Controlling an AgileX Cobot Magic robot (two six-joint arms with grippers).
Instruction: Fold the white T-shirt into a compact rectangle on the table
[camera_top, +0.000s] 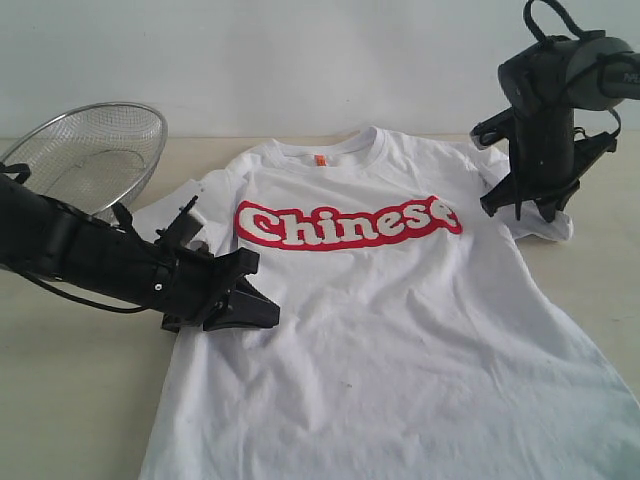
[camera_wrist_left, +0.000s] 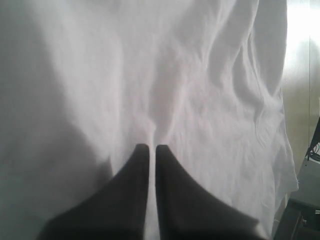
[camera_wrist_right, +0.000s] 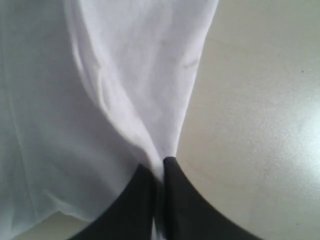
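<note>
Lying chest-up on the worktop (camera_top: 60, 400), collar toward 12 o'clock, the white T-shirt (camera_top: 400, 330) is pinched by both arms: left gripper (camera_wrist_left: 152, 148) clamped on its 9 o'clock edge, right gripper (camera_wrist_right: 161, 162) clamped on the 2 o'clock sleeve.

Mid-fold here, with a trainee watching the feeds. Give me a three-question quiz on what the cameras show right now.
1. True or false: the white T-shirt lies on the table with its red lettering facing up.
2. The right gripper is shut on which part of the shirt? A) a sleeve B) the collar C) the bottom hem
3. Fill in: the left gripper pinches the shirt's side, and beyond that arm in the exterior view stands a round wire-mesh ___.

Key: 1 true; 2 A; 3 basket.
</note>
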